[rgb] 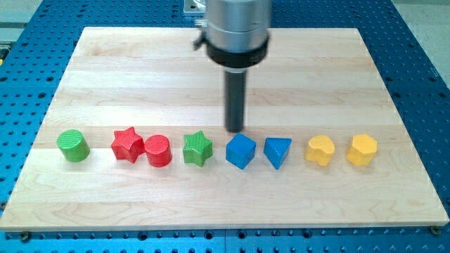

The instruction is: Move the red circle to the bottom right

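Eight blocks (200,148): two per colour.

The arm comes into view from the 12 o'clock edge as a broad grey cylinder ringed by a black collar. Below the collar a straight dark rod hangs upright, pointing toward 6 o'clock. My tip (234,131) sits down at the worktop (126,77), slightly past centre toward 6 o'clock, at the rod's very end.

The wooden bench (105,70) carries 8 blocks in 1 row: green cylinder (73,145), red star (127,144), red circle (158,150), green star (197,148), blue cube (240,151), blue triangle (277,152), yellow heart (320,150), yellow hexagon (362,150).
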Robot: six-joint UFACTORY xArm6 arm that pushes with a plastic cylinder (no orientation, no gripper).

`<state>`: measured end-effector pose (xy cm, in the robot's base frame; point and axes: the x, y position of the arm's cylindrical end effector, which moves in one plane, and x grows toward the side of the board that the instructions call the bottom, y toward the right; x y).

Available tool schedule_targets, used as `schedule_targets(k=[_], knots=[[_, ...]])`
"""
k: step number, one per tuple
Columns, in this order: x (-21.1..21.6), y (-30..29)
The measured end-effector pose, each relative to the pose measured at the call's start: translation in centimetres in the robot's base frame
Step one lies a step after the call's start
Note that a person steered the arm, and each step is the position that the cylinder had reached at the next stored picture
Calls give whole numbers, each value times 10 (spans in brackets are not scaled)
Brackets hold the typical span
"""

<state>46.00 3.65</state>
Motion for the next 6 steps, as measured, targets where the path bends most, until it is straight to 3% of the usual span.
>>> schedule_targets(k=[1,4,5,6], knots=[[-4,61],[14,-167],[23,-124],[56,-123]])
